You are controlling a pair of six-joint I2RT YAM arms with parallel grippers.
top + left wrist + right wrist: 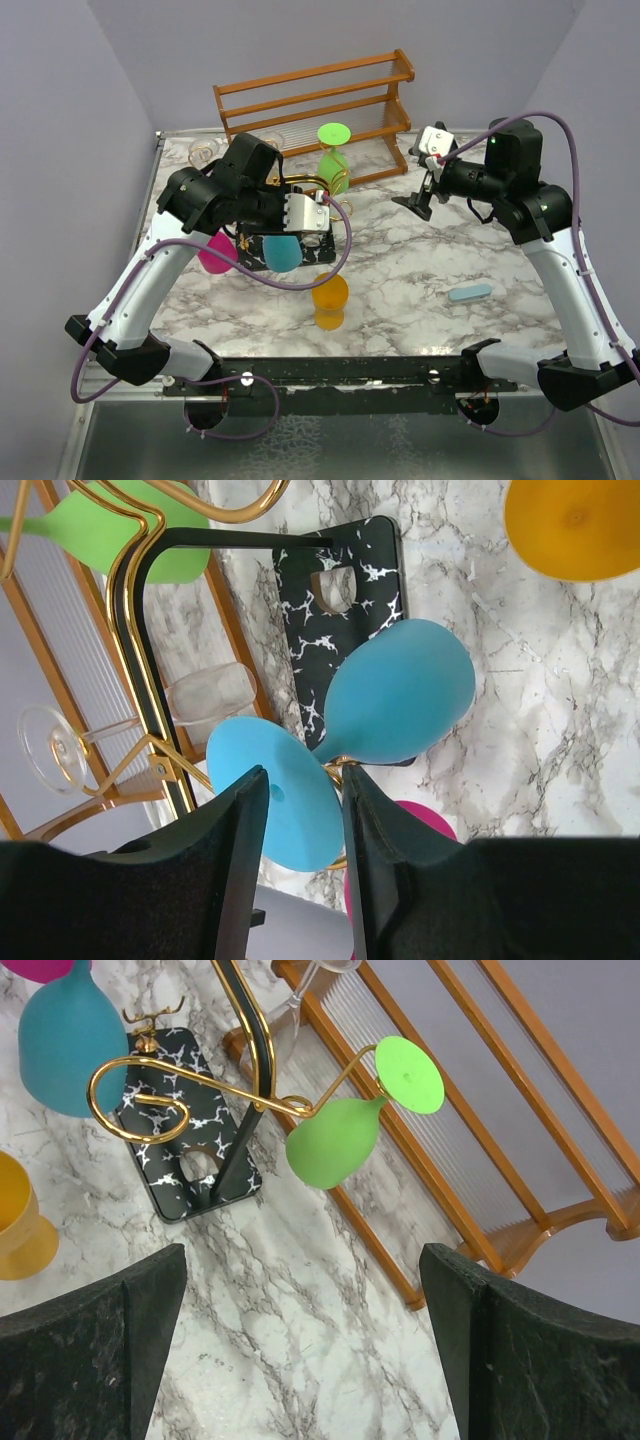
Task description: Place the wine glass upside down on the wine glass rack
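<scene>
The wine glass rack, gold wire on a black white-veined base, stands left of centre and also shows in the right wrist view. A blue wine glass hangs upside down from a gold arm, its stem in the wire and its bowl over the base. My left gripper is right at its round foot, with the jaws a little apart and the foot showing between them, not clamped. My right gripper is wide open and empty above the table at the right.
A green glass hangs upside down on the rack's far arm. A pink glass is at the rack's left. An orange glass stands on the table in front. A wooden two-tier shelf lines the back, with a clear glass beside it. A pale blue bar lies at the right.
</scene>
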